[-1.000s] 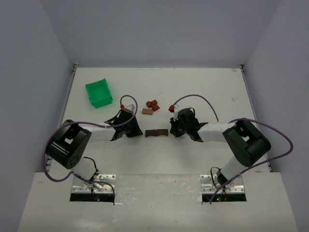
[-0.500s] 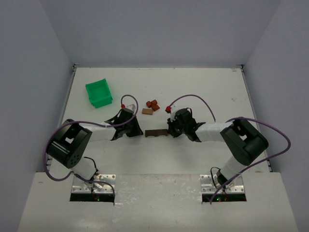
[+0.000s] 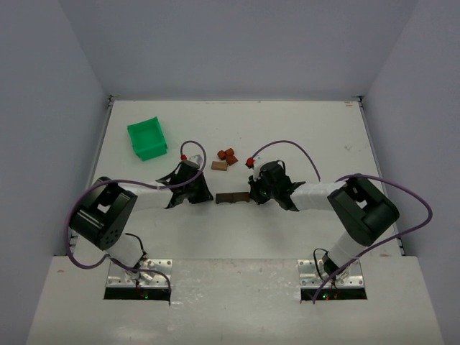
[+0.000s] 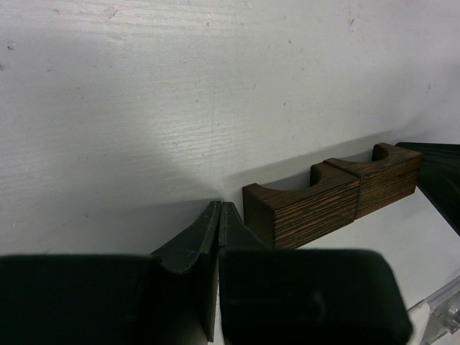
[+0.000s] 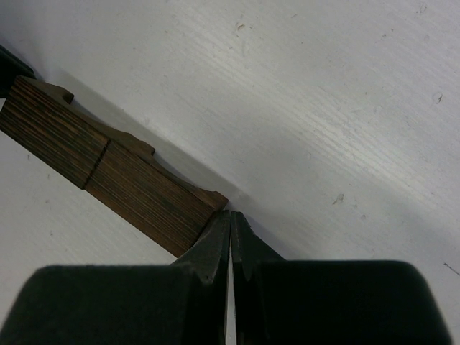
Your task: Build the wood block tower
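Going left to right: the green bin (image 3: pixel 147 138) sits in the upper left of the bench (image 3: pixel 309 129), well away from the action, so I'd guess it's not part of this step. Next is the left gripper (image 4: pixel 219 215), pinched fully shut with nothing in it, tip down low on the bench just beside the left end of the dark wooden blocks (image 3: pixel 231 198). I can't tell if it's actually touching. Those blocks sit in the middle of the overhead view: two dark scooped-out pieces lying butted end to end in one line. Just above them in the frame are a little tan block (image 3: pixel 219 165) and a clump of reddish pieces (image 3: pixel 228 155), lying loose and not stacked on anything yet. On the right, the right gripper (image 5: pixel 230 223) is also clamped shut and empty, with its tip right at the other end of the dark pair, looking like it's in contact. My read is that both grippers are shut on purpose to work as pushers, squeezing the two dark pieces together from either end for a tidy base. So it's early days, with the tower barely started.
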Robot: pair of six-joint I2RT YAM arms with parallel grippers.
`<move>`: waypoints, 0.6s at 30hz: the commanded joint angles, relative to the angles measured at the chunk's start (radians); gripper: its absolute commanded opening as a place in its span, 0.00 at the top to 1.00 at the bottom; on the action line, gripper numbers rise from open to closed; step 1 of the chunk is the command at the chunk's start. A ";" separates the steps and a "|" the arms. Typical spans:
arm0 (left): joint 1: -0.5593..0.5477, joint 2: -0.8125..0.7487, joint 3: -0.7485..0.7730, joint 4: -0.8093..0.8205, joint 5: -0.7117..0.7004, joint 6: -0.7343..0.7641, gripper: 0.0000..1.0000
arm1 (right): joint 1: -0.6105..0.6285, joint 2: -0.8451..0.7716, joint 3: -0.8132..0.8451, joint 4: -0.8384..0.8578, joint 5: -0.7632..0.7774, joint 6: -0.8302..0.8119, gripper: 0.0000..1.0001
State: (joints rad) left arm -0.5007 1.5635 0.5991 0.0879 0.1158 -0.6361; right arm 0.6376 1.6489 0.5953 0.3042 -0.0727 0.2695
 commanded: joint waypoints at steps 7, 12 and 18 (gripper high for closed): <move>-0.016 -0.075 0.031 -0.044 -0.101 0.003 1.00 | 0.005 -0.032 0.006 -0.080 0.183 0.022 0.97; -0.015 -0.262 0.077 -0.194 -0.268 -0.002 0.96 | 0.004 -0.143 0.010 -0.123 0.326 0.007 0.83; -0.015 -0.461 0.189 -0.285 -0.409 0.006 0.00 | 0.004 -0.297 0.016 -0.144 0.387 -0.047 0.16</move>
State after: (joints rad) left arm -0.5070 1.2418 0.6820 -0.1433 -0.1423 -0.6353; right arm 0.6394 1.4685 0.5936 0.1611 0.2172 0.2608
